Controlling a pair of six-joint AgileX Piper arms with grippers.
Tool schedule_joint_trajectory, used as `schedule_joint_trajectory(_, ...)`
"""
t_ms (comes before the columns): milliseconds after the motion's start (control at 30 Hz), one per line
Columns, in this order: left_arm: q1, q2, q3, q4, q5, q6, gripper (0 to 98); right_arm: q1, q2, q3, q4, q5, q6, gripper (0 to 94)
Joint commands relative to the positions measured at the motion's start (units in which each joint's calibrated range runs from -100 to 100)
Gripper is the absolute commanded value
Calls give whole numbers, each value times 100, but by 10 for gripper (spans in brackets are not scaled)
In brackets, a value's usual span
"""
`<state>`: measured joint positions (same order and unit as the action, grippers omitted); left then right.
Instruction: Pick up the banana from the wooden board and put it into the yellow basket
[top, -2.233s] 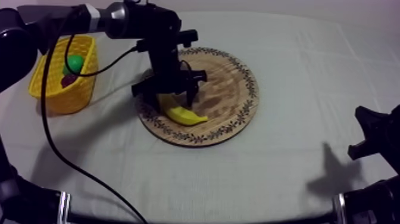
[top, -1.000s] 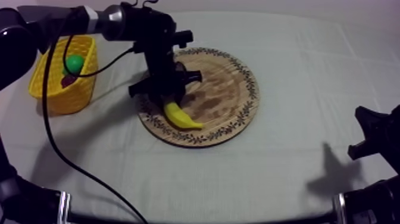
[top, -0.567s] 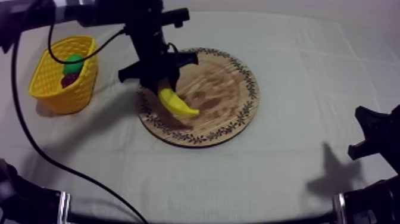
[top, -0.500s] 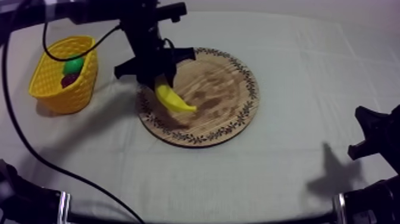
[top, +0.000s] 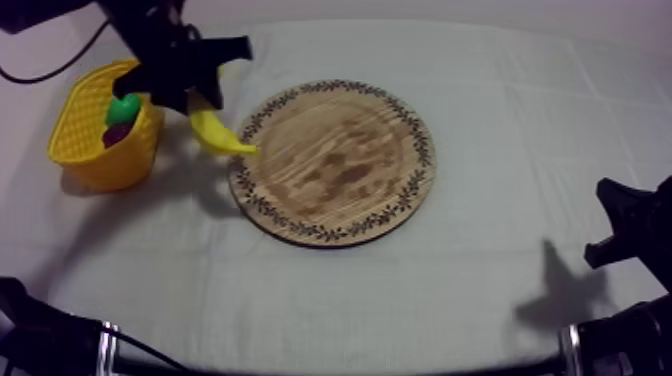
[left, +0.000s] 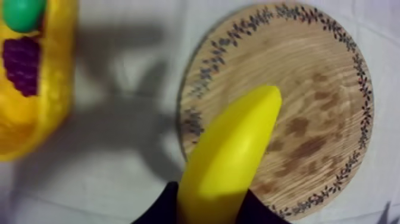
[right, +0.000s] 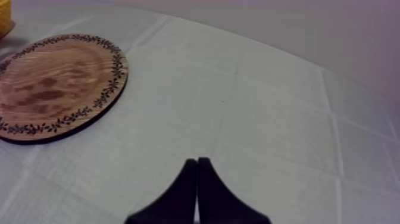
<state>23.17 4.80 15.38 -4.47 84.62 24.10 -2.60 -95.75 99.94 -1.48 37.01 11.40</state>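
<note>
My left gripper (top: 196, 100) is shut on the yellow banana (top: 218, 132) and holds it in the air between the yellow basket (top: 92, 150) and the round wooden board (top: 333, 160). In the left wrist view the banana (left: 229, 155) sticks out from between my black fingers (left: 161, 208), above the board's left rim (left: 196, 101) and the cloth beside the basket (left: 41, 113). The board lies bare. My right gripper (right: 197, 173) is shut on nothing, its fingers together as a narrow wedge over the cloth, low at the right side (top: 625, 230).
Inside the basket lie a green fruit (top: 124, 106) and a dark bunch of grapes (top: 117, 133), which the left wrist view shows too, grapes (left: 22, 62) below the green fruit (left: 22, 13). The board (right: 53, 83) lies well left of my right gripper.
My left gripper has lifted the banana off the board and carried it left and up, from over the board's left part to beside the basket. The right arm stayed still.
</note>
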Motion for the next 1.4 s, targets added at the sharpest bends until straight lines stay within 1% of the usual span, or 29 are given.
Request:
schedule_joint_trajectory(0,-100,-386,145,-96,38,-70,244,0,0,-5,-1,0,1,3)
schedule_joint_trajectory(100,-249,-719,328,-167,173,-186,248,0,0,-5,-1,0,1,3)
schedule_joint_trajectory(433,-775,-1660,633,-304,554,-503,255,0,0,-5,-1,0,1,3)
schedule_joint_trajectory(600,-1088,-1996,417,-360,723,-707,269,0,0,-5,-1,0,1,3)
schedule_joint_trajectory(833,-1477,-2118,-108,-487,883,-1086,248,0,0,-5,-1,0,1,3)
schedule_joint_trajectory(1100,-1797,-1866,-629,-684,575,-1376,251,0,0,-5,-1,0,1,3)
schedule_joint_trajectory(1367,-1970,-1383,-742,-841,145,-1458,247,0,0,-5,-1,0,1,3)
